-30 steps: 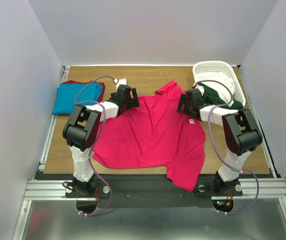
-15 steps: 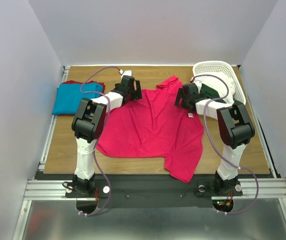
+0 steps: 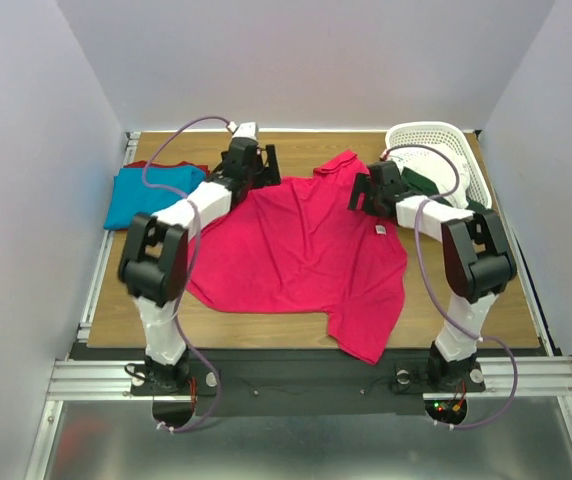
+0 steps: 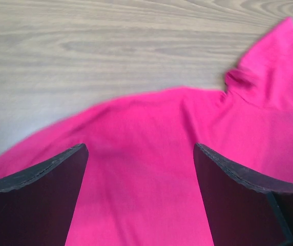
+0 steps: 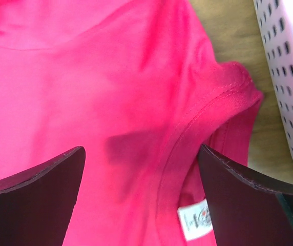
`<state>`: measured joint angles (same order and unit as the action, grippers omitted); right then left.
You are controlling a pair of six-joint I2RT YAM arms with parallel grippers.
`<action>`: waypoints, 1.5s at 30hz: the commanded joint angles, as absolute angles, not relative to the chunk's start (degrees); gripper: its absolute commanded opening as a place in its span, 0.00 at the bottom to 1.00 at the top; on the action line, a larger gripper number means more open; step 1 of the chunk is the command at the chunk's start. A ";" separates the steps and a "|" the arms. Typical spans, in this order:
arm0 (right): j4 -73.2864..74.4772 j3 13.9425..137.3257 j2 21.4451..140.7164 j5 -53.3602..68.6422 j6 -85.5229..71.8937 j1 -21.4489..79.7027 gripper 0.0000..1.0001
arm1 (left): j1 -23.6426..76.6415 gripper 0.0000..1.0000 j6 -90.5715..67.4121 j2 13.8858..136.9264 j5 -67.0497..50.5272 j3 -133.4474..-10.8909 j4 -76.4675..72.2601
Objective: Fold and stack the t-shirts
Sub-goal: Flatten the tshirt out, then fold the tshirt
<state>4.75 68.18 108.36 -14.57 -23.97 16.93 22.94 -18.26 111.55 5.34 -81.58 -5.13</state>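
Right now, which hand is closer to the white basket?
Right. The right hand hangs open over the collar of the pink shirt, just left of the basket. The left hand is across the shirt, over its far edge.

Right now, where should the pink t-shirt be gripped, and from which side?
Likely the ribbed neck band beside the white label, coming straight down from above. The pink t-shirt lies flat on the table, and that thick doubled edge sits between the open right fingers.

Pale grey walls (image 3: 316, 60), wood tabletop (image 3: 306, 145), alu frame (image 3: 86, 380)
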 commanded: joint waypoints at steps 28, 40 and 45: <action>1.85 52.82 87.62 -6.24 -23.47 16.79 0.95 | 21.80 0.83 -67.49 53.00 37.71 -24.96 15.46; 1.41 52.47 88.07 -6.59 -23.47 16.79 0.95 | 14.77 0.69 -68.39 45.53 32.61 -18.20 16.09; 1.23 52.38 88.42 -6.77 -23.47 16.79 0.95 | 13.62 0.60 -67.85 45.79 29.54 -17.31 15.03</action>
<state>4.25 53.41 88.99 -6.81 -23.81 16.95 14.33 -67.99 46.11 30.96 -18.31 15.66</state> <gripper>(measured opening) 0.952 0.616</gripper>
